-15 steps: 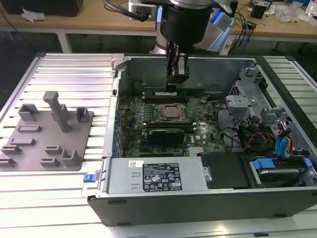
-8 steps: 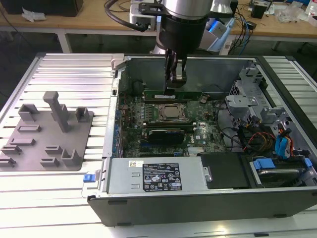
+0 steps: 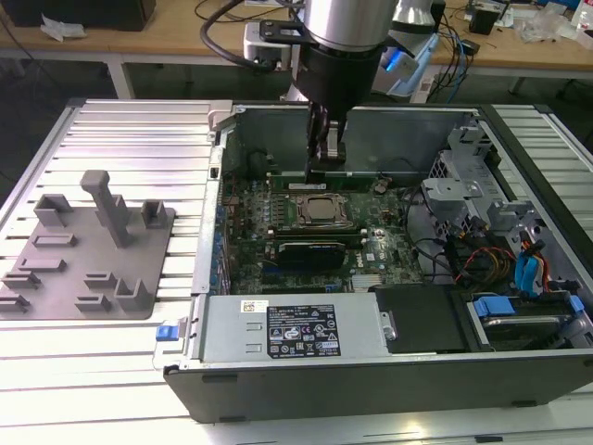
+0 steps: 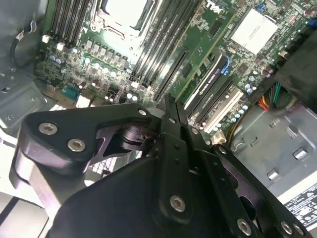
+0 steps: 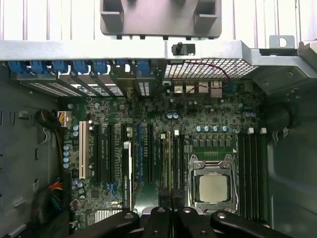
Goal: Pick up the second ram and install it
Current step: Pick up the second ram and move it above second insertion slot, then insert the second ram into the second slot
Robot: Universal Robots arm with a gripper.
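Note:
My gripper point(image 3: 326, 167) hangs inside the open computer case over the motherboard point(image 3: 278, 199), with its fingers pressed together and a thin green stick between them. In both wrist views the gripper point(image 5: 172, 196) point(image 4: 167, 105) is right above the black memory slots point(image 5: 178, 158) beside the processor socket point(image 5: 213, 188). The thin green stick, seemingly the second ram point(image 5: 168, 158), hangs on edge above those slots and runs up to the fingertips.
A grey fixture plate point(image 3: 88, 250) with raised blocks lies on the ribbed table at the exterior view's left. In the case are expansion cards point(image 5: 106, 153), a power supply point(image 3: 296, 324), and a drive cage with cables point(image 3: 500, 241) at the exterior view's right.

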